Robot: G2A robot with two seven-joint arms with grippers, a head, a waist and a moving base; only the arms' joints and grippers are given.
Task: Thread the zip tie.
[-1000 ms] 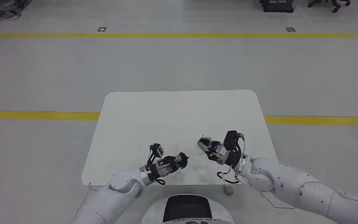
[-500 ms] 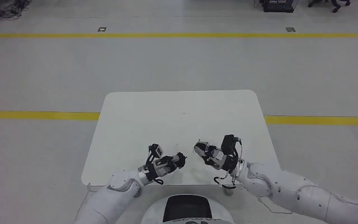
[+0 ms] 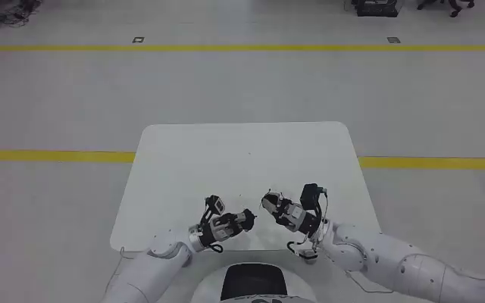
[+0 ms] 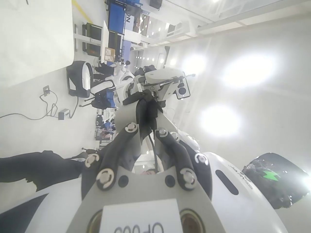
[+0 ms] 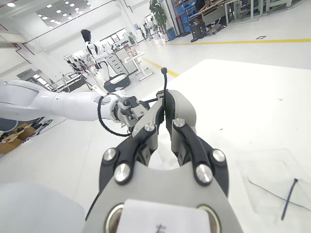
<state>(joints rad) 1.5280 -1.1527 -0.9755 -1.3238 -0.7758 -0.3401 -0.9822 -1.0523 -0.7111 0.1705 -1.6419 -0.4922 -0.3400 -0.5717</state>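
The right gripper point(image 5: 165, 107) and left gripper point(image 4: 145, 103) show grey plates, black links, silver screws; behind them, glossy white arms point(image 5: 68, 107) and a black wrist cable point(image 5: 100, 120).

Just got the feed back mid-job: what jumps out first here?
The right claw, over the near edge of the table, pinches a black zip tie with its head sticking up. The left claw faces it close by. A second tie lies loose on the table.
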